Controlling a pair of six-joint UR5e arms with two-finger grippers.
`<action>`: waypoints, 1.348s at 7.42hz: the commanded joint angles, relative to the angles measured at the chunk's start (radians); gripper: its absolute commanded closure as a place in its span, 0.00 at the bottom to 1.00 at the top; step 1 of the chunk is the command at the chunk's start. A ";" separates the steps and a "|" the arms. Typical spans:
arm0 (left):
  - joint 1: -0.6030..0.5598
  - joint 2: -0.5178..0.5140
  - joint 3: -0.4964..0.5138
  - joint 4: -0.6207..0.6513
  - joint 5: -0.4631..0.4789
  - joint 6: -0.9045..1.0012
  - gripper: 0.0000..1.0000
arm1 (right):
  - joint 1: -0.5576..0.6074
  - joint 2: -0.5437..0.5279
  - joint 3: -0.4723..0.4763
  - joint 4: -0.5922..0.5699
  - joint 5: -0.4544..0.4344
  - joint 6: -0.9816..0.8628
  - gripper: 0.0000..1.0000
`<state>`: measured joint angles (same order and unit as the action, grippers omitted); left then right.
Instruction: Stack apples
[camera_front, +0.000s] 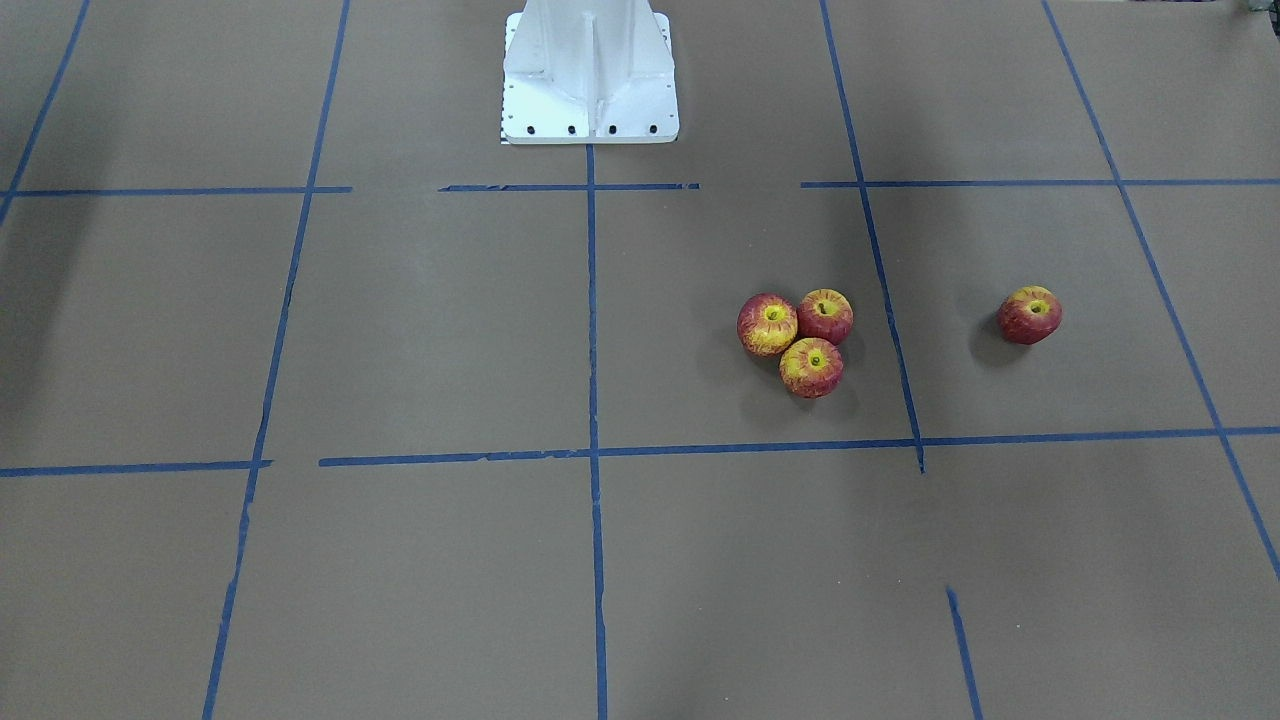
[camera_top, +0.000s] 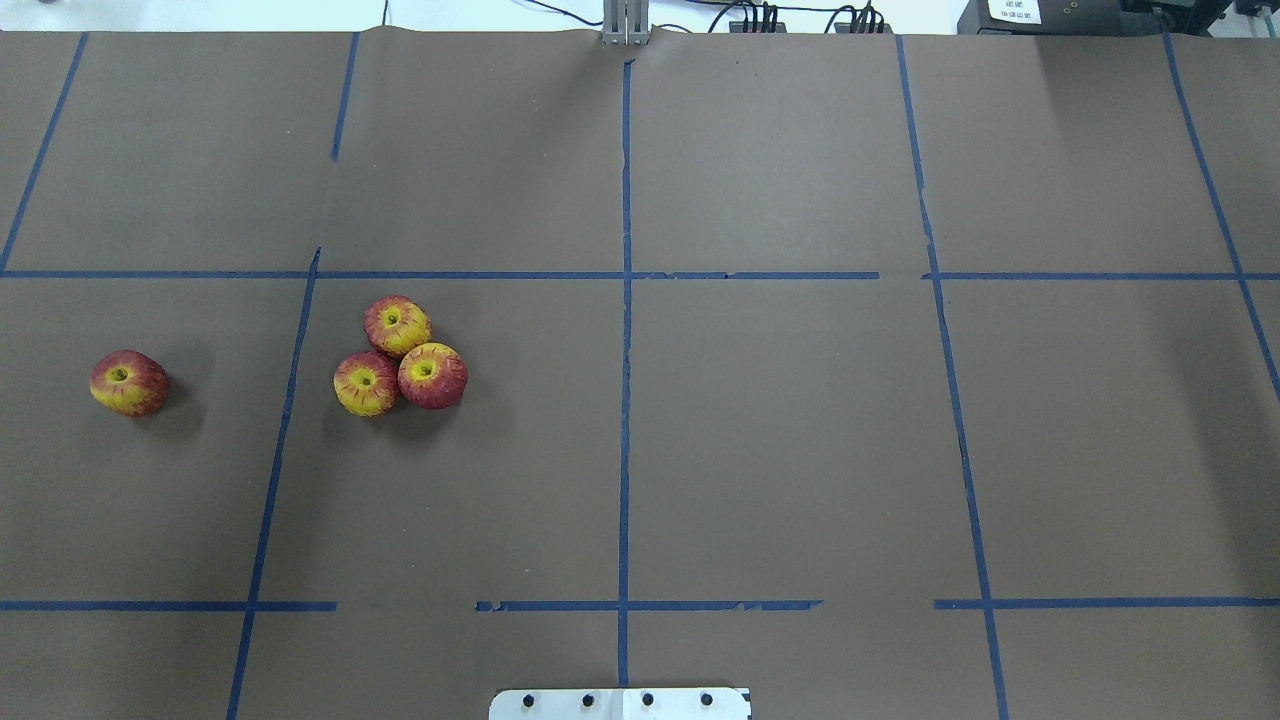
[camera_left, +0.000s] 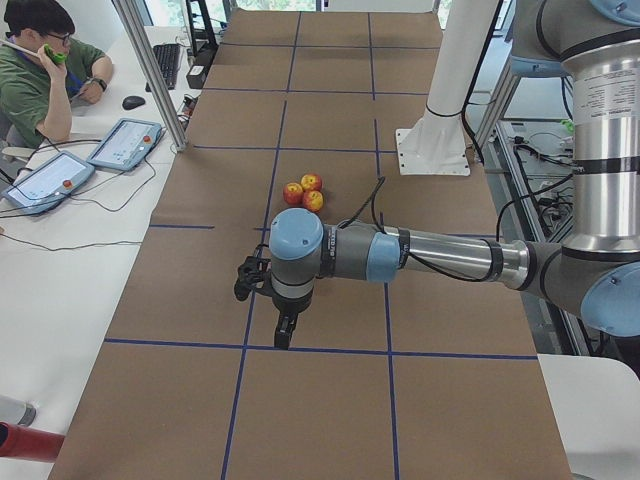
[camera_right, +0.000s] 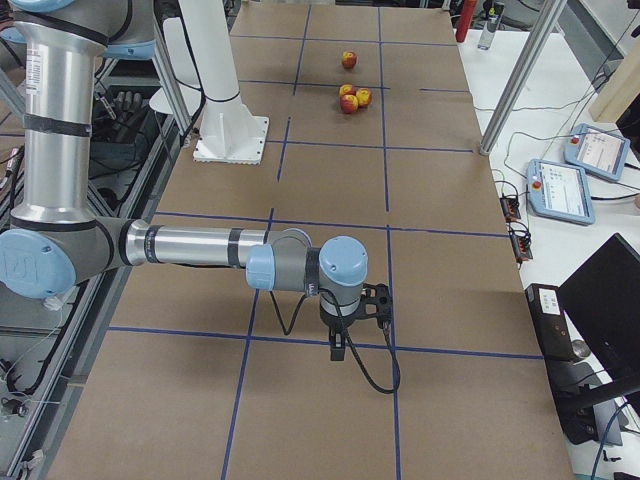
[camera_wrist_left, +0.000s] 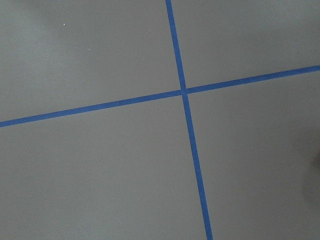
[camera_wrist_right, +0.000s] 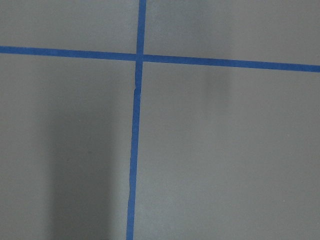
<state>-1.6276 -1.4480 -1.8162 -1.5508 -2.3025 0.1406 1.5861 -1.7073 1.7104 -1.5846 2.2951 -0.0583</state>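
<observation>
Three apples (camera_top: 397, 325) (camera_top: 366, 384) (camera_top: 432, 375) lie touching in a cluster on the brown table, stems up. A fourth apple (camera_top: 129, 382) lies alone further to the left, tilted. In the front-facing view the cluster (camera_front: 811, 367) is right of centre and the lone apple (camera_front: 1029, 315) is further right. The left gripper (camera_left: 284, 338) shows only in the exterior left view, high over the table, well short of the cluster (camera_left: 303, 192). The right gripper (camera_right: 338, 350) shows only in the exterior right view, far from the apples (camera_right: 350, 98). I cannot tell whether either is open or shut. Both wrist views show only table and tape.
Blue tape lines (camera_top: 625, 300) divide the brown table into squares. The robot's white base (camera_front: 590, 75) stands at the table's edge. A metal post (camera_left: 152, 72), tablets (camera_left: 125, 143) and an operator (camera_left: 40, 70) are beside the table.
</observation>
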 joint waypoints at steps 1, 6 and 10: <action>0.000 -0.014 -0.003 0.000 -0.002 -0.007 0.00 | 0.000 0.000 0.000 0.000 0.000 0.000 0.00; 0.015 -0.014 0.018 -0.133 0.001 -0.010 0.00 | 0.000 0.000 0.000 0.000 0.000 0.000 0.00; 0.295 -0.011 0.023 -0.439 0.020 -0.516 0.00 | 0.000 0.000 0.000 0.000 0.000 0.000 0.00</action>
<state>-1.4363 -1.4610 -1.7947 -1.8624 -2.2913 -0.1793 1.5861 -1.7073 1.7104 -1.5846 2.2948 -0.0583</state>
